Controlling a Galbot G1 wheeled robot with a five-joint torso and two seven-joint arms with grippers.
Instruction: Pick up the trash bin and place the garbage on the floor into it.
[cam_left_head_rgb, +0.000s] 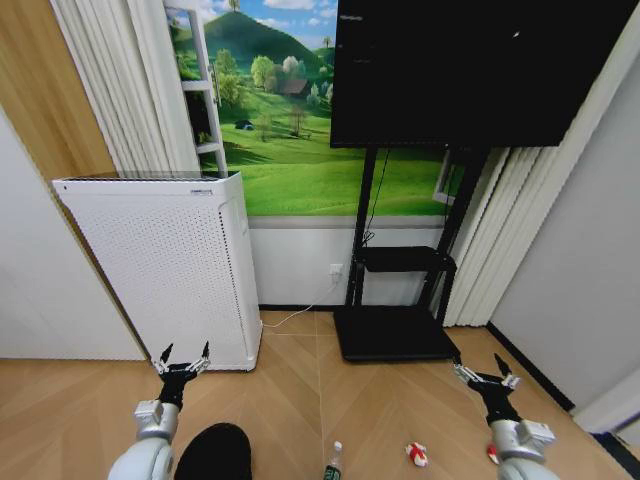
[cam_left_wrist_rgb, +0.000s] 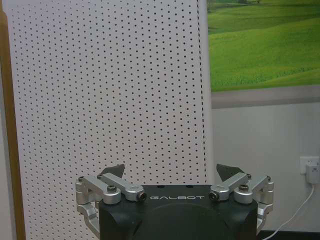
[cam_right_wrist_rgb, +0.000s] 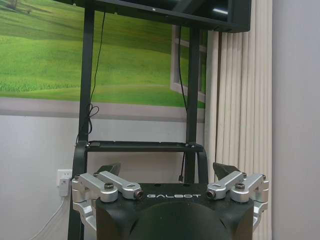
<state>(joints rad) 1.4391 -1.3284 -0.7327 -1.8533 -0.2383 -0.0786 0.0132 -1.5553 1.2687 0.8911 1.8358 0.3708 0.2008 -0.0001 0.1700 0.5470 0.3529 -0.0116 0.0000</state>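
The trash bin (cam_left_head_rgb: 213, 452) is a small black round bin on the wood floor at the bottom of the head view, just right of my left arm. The garbage lies to its right: a clear bottle (cam_left_head_rgb: 333, 462) with a white cap, a red-and-white wrapper (cam_left_head_rgb: 416, 454), and another red piece (cam_left_head_rgb: 493, 453) partly hidden by my right arm. My left gripper (cam_left_head_rgb: 183, 356) is raised and open beyond the bin, holding nothing, and faces the white perforated panel (cam_left_wrist_rgb: 110, 90). My right gripper (cam_left_head_rgb: 483, 370) is also open and holds nothing.
A tall white perforated appliance (cam_left_head_rgb: 165, 270) stands against the wall ahead on the left. A black TV stand (cam_left_head_rgb: 400, 335) with a flat base and a large screen (cam_left_head_rgb: 470, 70) stands ahead on the right. A white cable (cam_left_head_rgb: 300, 315) runs along the floor from a wall outlet.
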